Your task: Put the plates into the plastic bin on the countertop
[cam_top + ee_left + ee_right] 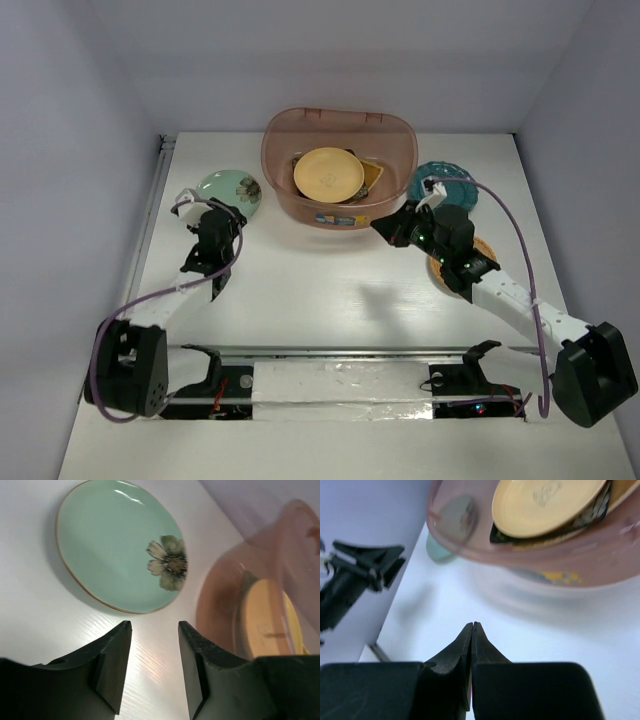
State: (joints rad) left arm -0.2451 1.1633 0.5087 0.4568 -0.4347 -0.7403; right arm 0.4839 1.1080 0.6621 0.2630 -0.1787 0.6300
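The floral plate [112, 545] is mint, the bin [400, 150] pinkish-brown.

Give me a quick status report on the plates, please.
Left claw open, empty, facing green plate. Right claw shut, empty, near bin. Bin holds yellow plate; teal plate and woven plate outside. Nothing between left claw and green plate.

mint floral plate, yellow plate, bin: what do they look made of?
Mint green floral plate: looks like glazed ceramic. It is glossy, with sharp highlights and a thin brown rim line. Yellow plate: probably glazed ceramic too, with a softer sheen, but it could be melamine. Plastic bin: translucent pinkish-brown plastic. The yellow plate shows through its wall.
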